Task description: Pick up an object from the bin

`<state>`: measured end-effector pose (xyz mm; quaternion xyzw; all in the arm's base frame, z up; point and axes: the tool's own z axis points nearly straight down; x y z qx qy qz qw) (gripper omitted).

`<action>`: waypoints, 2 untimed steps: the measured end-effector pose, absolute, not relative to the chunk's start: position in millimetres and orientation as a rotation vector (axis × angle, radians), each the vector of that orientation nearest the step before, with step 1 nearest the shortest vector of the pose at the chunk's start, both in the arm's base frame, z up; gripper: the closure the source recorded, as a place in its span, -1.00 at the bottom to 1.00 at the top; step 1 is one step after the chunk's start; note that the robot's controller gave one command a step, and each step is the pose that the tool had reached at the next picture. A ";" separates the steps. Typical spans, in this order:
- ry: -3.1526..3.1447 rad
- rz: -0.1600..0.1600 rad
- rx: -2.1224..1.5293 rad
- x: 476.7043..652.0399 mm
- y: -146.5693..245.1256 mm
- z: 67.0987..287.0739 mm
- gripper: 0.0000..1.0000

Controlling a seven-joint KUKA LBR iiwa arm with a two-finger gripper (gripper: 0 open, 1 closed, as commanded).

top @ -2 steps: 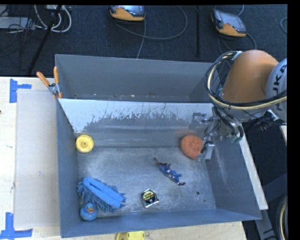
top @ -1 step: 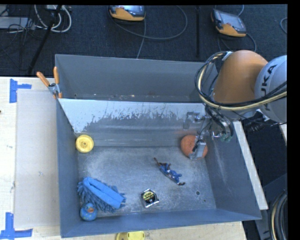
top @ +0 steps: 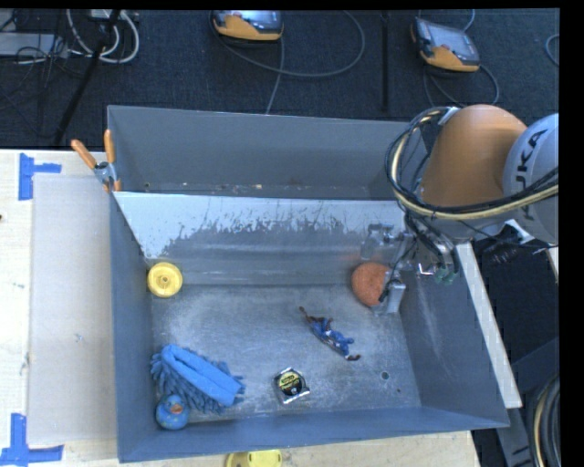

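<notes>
Dark carpeted floor along the top, pale cables looped at far left, two orange-edged devices lying on it, well apart.

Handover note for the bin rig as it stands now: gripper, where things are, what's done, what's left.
Gripper: low in the bin, back right, right beside the orange ball. I can't tell whether they touch.
Other things: yellow disc at the left, blue cloth front left, tape measure front middle, small blue toy in the middle.
Done: arm is down at the ball.
Left: grasp, probably the ball, then lift out. Nothing is raised yet.
</notes>
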<state>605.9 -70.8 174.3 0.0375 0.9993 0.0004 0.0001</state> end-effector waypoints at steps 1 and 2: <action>3.137 0.000 0.102 612.1 -75.4 141.3 -1.00; 3.141 0.001 0.002 604.6 -81.1 106.5 -1.00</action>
